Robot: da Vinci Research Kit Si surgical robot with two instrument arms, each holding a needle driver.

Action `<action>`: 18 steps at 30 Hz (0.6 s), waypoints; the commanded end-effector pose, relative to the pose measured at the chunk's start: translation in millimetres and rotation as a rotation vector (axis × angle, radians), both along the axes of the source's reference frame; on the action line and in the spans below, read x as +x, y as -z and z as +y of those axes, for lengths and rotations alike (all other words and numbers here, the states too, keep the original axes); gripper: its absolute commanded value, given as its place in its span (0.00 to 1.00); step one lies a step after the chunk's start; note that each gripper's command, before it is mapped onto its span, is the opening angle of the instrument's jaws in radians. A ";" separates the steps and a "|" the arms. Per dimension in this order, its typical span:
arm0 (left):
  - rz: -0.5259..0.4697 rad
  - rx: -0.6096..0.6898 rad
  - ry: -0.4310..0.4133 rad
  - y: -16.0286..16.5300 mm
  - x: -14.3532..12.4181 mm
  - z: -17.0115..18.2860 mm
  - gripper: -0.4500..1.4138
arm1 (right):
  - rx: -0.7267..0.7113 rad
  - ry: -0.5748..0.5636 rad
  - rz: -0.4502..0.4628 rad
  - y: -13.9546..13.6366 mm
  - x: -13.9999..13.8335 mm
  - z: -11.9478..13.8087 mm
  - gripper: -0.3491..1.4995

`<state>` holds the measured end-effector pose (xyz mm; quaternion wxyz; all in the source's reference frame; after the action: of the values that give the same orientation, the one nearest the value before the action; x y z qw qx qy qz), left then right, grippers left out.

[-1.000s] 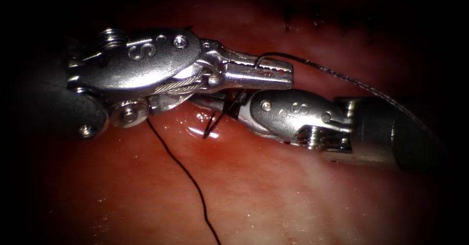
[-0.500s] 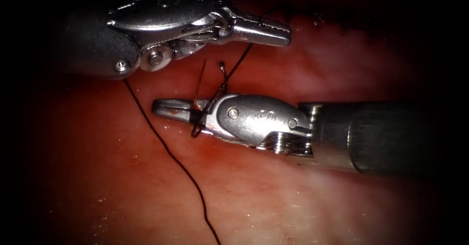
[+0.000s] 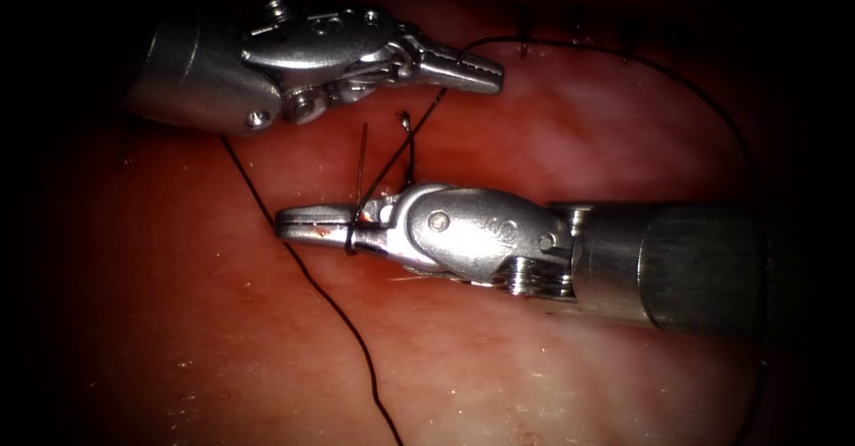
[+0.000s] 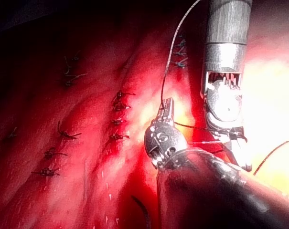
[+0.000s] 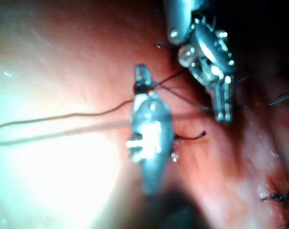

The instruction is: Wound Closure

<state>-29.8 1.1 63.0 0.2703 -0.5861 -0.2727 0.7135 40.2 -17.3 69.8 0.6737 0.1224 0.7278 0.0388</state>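
Observation:
In the endoscope view my left tool [image 3: 488, 76] reaches in from the upper left, jaws shut on the dark thread [image 3: 419, 130]. From those jaws one strand arcs away to the right, and another drops to my right tool [image 3: 287, 223]. The right tool lies across the tissue [image 3: 552, 134] pointing left. Its jaws are shut, with a loop of thread [image 3: 353, 229] wound round them. A short thread tail [image 3: 405, 124] and a thin reddish strand [image 3: 361, 157] stand up just behind those jaws. The right wrist view has the same loop [image 5: 141, 88] near the right tool's tip [image 5: 142, 72].
A second length of thread [image 3: 321, 290] trails from under the left tool down the tissue toward the near edge. Several finished stitches [image 4: 119, 110] sit in rows along the closed cut, some also at the far edge [image 3: 525, 45]. Red fluid wets the tissue.
The two tools separated: the left tool lifted away to the upper left with the thread, and the right tool slid left beneath it, ending with thread looped round its jaws.

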 end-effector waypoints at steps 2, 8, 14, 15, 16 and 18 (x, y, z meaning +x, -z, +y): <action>0.014 -0.002 -0.001 -1.1 -0.8 -0.2 0.00 | 0.001 0.008 0.013 -0.2 0.9 -0.3 0.00; 0.033 -0.016 0.001 -2.5 -0.4 -0.2 0.00 | 0.020 -0.035 0.093 0.5 0.0 -0.1 0.00; -0.005 -0.042 0.049 -3.9 0.8 -1.0 0.00 | 0.044 -0.091 0.208 1.2 -1.6 -0.3 0.00; -0.010 -0.047 0.059 -4.1 1.1 -1.3 0.00 | 0.052 -0.097 0.216 1.2 -1.8 -0.3 0.00; -0.015 -0.051 0.065 -4.3 1.4 -1.5 0.00 | 0.056 -0.109 0.225 1.3 -2.1 -0.3 0.00; -0.015 -0.055 0.071 -4.4 1.6 -1.8 0.00 | 0.059 -0.118 0.229 1.3 -2.2 -0.3 0.00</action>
<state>-27.3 -1.0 67.0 0.2785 -0.6087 -0.2319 0.7057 37.4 -17.4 68.1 0.5790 0.1014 0.8044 0.0869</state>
